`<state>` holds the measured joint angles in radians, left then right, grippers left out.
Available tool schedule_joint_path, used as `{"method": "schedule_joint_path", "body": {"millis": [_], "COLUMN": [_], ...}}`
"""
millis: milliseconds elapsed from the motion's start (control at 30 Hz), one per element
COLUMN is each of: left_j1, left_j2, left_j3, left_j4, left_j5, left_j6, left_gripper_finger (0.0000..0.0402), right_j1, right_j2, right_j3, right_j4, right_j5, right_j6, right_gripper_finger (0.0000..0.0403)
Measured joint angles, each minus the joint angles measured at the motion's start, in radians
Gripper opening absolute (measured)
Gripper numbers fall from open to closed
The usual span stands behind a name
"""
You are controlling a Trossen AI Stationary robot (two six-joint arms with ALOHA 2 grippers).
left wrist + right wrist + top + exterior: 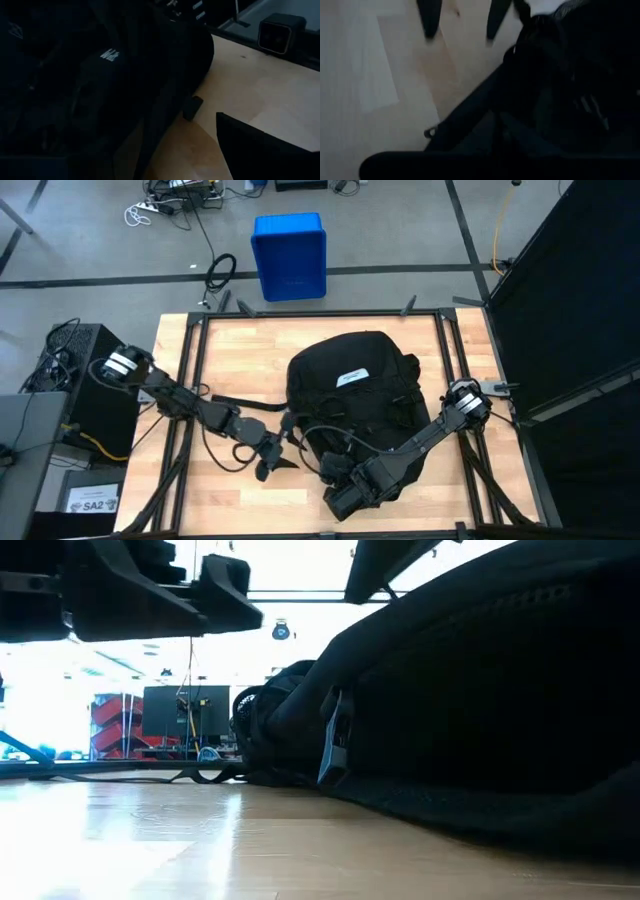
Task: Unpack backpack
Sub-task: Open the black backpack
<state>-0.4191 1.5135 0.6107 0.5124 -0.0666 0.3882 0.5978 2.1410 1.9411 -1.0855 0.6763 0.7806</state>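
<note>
The black backpack (352, 395) lies flat on the wooden table, its white label (352, 376) facing up. Its small white lettering (109, 54) shows in the left wrist view. My left gripper (274, 468) is open and empty well above the table, beside the backpack's near left corner. Its two spread fingers also show in the right wrist view (462, 22). My right gripper (342, 496) is over the backpack's near end, dark against the black fabric. The backpack fills the right half of the low view (480, 700).
A blue plastic bin (290, 255) stands on the floor beyond the table's far edge. A black strap (238, 403) trails from the backpack toward the left. A small camera box (277, 32) sits at the table's near edge. Bare wood lies at the near left.
</note>
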Motion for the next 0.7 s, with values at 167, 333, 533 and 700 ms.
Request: {"method": "schedule_joint_path", "body": {"millis": [167, 333, 533, 700], "left_j1": [0.012, 0.039, 0.054, 0.053], "left_j2": [0.089, 0.139, 0.162, 0.163], "left_j3": [0.083, 0.144, 0.162, 0.161], "left_j4": [0.001, 0.000, 0.001, -0.017], "left_j5": [-0.011, -0.051, -0.057, -0.056], "left_j6": [0.025, 0.027, 0.027, 0.027], "left_gripper_finger": [0.0223, 0.0223, 0.0223, 0.0212], "right_j1": [-0.007, -0.010, -0.010, -0.016], "right_j2": [-0.001, -0.001, -0.001, -0.001], "right_j3": [0.036, 0.045, 0.046, 0.046], "right_j4": [0.013, 0.038, 0.058, 0.060], "right_j5": [0.012, 0.013, 0.013, 0.012], "right_j6": [-0.052, -0.087, -0.112, -0.116], "right_gripper_finger": [0.0000, 0.0000, 0.0000, 0.0000]}}
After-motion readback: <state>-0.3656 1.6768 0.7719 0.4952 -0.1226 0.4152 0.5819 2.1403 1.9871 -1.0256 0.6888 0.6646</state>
